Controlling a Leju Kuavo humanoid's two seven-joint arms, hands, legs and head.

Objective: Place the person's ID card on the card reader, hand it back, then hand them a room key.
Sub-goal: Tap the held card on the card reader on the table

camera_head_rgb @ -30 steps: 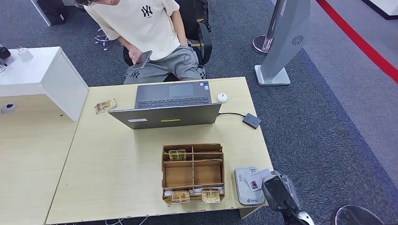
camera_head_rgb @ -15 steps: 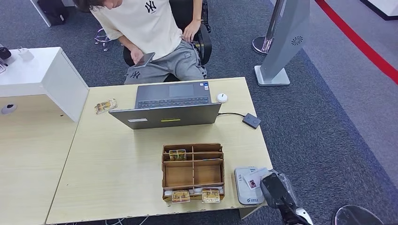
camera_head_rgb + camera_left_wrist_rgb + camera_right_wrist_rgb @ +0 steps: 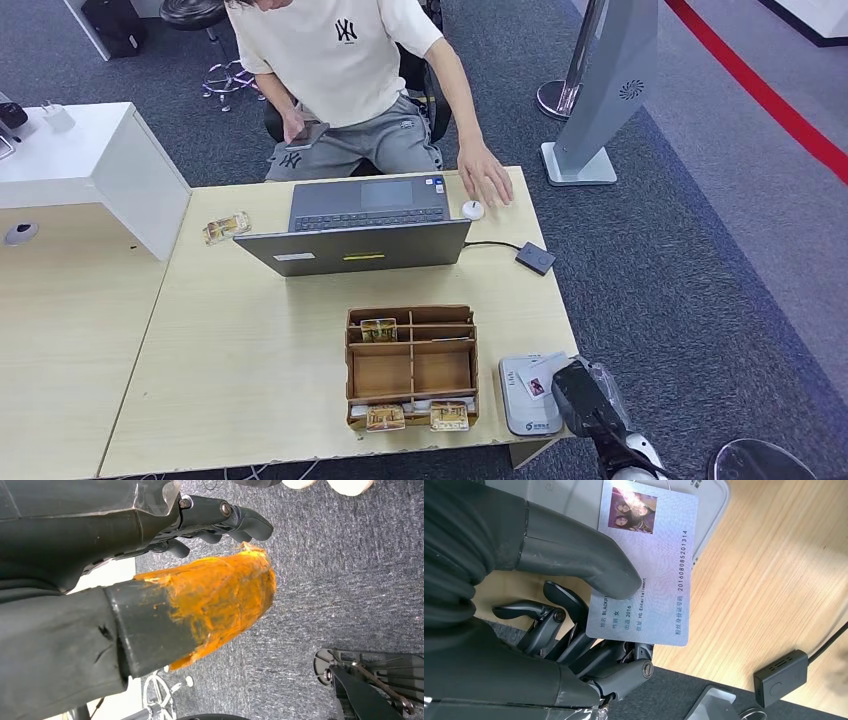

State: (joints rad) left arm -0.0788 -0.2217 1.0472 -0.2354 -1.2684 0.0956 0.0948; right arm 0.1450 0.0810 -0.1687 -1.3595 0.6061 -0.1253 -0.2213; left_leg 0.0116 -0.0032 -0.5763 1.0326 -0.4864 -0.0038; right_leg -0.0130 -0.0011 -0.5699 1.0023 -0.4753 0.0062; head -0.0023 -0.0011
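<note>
My right hand point(image 3: 585, 398) is at the desk's near right corner and pinches the ID card point(image 3: 541, 377) between thumb and fingers. The card lies partly over the grey card reader point(image 3: 521, 405); whether it touches cannot be told. In the right wrist view the thumb point(image 3: 574, 555) presses on the card point(image 3: 649, 565), whose photo end sits over the reader point(image 3: 711, 500). Room key cards point(image 3: 378, 330) sit in a wooden organiser point(image 3: 411, 348), more of them point(image 3: 449, 416) in its front slots. My left hand point(image 3: 215, 565) hangs over carpet, holding nothing, its fingers point(image 3: 225, 517) apart from the orange thumb.
A person point(image 3: 340, 60) sits behind the desk, one hand point(image 3: 487, 180) resting on the desk by a small round white object point(image 3: 473, 209), the other holding a phone point(image 3: 305, 133). A laptop point(image 3: 365, 225) stands mid-desk. A small black box point(image 3: 536, 258) on a cable lies to its right.
The person has leaned forward and laid a hand on the desk by the small round white object. My right hand has shifted slightly, carrying the card further over the reader.
</note>
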